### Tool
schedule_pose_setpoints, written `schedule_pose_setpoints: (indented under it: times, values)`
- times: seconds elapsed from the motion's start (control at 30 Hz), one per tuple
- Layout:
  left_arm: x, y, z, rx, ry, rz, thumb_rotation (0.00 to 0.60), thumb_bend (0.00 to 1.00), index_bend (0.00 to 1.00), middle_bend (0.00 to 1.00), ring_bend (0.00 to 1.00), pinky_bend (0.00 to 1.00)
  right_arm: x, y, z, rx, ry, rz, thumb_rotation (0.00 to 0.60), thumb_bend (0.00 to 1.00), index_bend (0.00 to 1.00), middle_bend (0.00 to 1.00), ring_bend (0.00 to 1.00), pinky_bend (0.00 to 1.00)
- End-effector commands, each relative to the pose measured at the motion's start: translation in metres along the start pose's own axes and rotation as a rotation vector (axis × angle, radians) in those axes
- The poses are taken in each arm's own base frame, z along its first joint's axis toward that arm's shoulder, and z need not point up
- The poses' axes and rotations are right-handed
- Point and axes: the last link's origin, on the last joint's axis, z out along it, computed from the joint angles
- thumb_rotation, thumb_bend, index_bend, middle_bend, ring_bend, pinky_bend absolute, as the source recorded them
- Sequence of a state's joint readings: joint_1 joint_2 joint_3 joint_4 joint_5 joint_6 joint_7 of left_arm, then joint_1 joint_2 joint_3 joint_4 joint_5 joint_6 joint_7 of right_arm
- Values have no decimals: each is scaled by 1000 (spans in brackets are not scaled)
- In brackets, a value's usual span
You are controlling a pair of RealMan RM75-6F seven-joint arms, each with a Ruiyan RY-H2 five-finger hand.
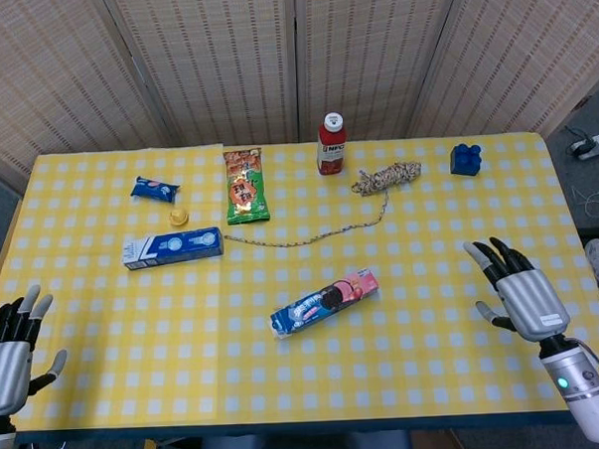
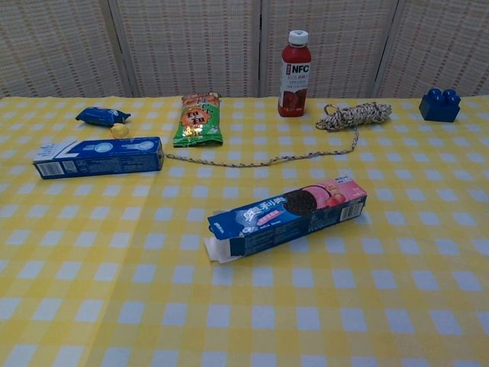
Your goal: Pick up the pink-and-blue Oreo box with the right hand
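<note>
The pink-and-blue Oreo box (image 1: pixel 325 300) lies flat near the middle of the yellow checked table (image 1: pixel 429 239), its pink end pointing right and away; the chest view shows the Oreo box (image 2: pixel 289 215) with an open flap at its blue end. My right hand (image 1: pixel 516 293) hovers over the table's right side, well to the right of the box, fingers spread and holding nothing. My left hand (image 1: pixel 10 342) sits at the near left corner, fingers apart and empty. Neither hand appears in the chest view.
A blue-and-white cookie box (image 1: pixel 172 248) lies at the left, with a small blue packet (image 1: pixel 155 188) and a yellow cap (image 1: pixel 179 216) behind it. A green snack bag (image 1: pixel 245 185), red juice bottle (image 1: pixel 332 144), coiled rope (image 1: pixel 386 176) and blue toy brick (image 1: pixel 466 158) line the back.
</note>
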State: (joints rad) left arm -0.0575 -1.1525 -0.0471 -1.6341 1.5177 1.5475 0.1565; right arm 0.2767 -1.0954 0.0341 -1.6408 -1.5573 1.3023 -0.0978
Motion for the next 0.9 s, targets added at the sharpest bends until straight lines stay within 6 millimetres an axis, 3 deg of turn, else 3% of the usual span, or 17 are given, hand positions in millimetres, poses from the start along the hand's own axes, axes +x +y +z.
schedule_pose_setpoints:
  times: [0.03,0.3,0.5,0.9]
  values:
    - [0,-1,-1,3,-2,3,600,340,82,28,55,42,-1,-26,25,100,-34,-51,600,246,0,115,34,157]
    - [-2,-5,-4,24,-11,9,600,340,82,28,55,42,-21,-71,72,235,-125,-100,600,230,0,114,34,157]
    - [-2,-9,-6,40,-14,8,600,340,82,28,56,42,-40,-94,104,288,-173,-131,600,230,0,115,34,157]
    - [-3,-11,-6,50,-20,10,600,340,82,28,55,42,-68,-124,138,344,-244,-183,600,230,12,137,34,158]
